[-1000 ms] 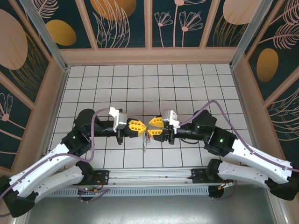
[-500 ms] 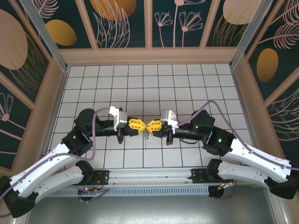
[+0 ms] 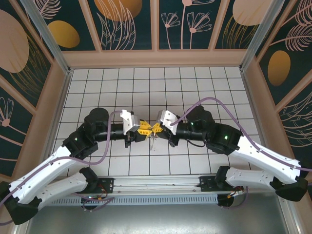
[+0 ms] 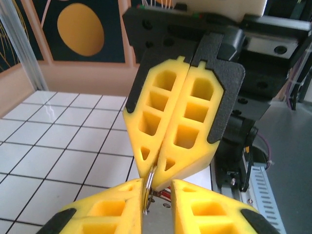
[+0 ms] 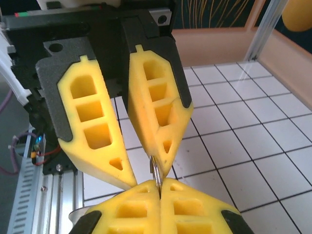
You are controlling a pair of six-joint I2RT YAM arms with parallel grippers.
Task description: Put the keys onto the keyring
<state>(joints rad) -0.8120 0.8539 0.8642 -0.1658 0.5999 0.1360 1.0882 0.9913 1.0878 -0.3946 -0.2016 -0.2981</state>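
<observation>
Both grippers meet tip to tip over the middle of the white tiled floor. My right gripper (image 5: 159,184) (image 3: 156,128) is shut on the edge of a thin silvery keyring (image 5: 156,173) (image 4: 147,187). My left gripper (image 4: 158,187) (image 3: 144,129) stands open by a small gap. The ring lies against the inner face of one of its fingers (image 4: 117,204), and the other finger stands clear of it. Below the ring hangs the key (image 3: 152,141); a bit of its red tag (image 4: 168,194) peeks out behind the fingertips.
White tiled floor (image 3: 161,87) stretches behind the grippers to the patterned walls (image 3: 156,24). A metal rail (image 3: 156,185) with the arm bases runs along the near edge. Purple cables (image 3: 209,102) loop over both arms.
The right gripper closed onto the ring while the left held it. Both arms then pushed in closer, and the left jaws have come slightly apart.
</observation>
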